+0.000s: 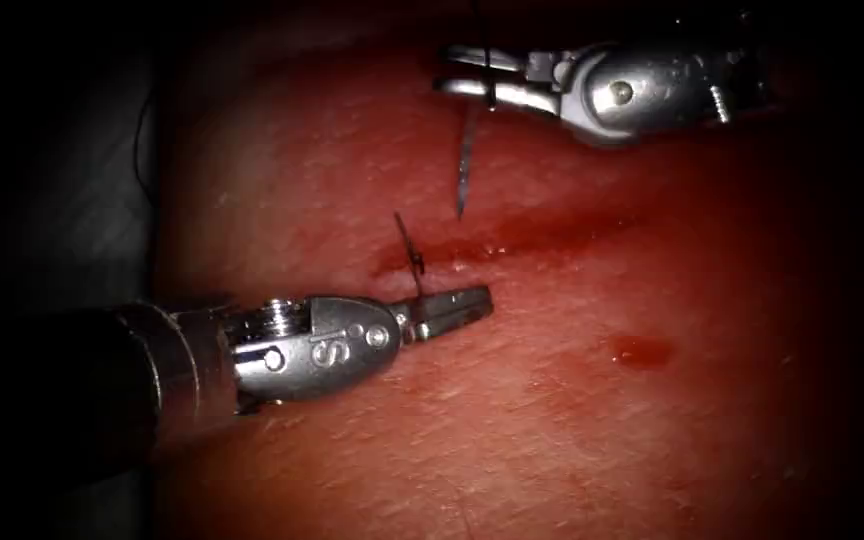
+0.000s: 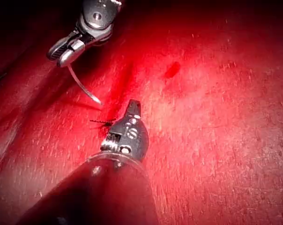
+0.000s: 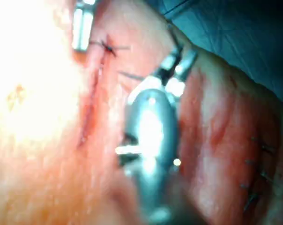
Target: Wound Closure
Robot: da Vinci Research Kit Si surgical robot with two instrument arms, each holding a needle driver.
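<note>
Over the far side of the cut (image 1: 512,235), the right tool (image 1: 457,72) has its jaws clamped on the curved needle (image 1: 465,170) near its blunt end, tip hanging free just above the tissue (image 1: 652,450), not in it. Nearer, the left tool (image 1: 472,303) sits with jaws together on nothing, right beside a knotted stitch (image 1: 414,258) at the cut's left end. Plenty of bare tissue to the right. Thread (image 1: 483,40) above the needle fades into dark.
</note>
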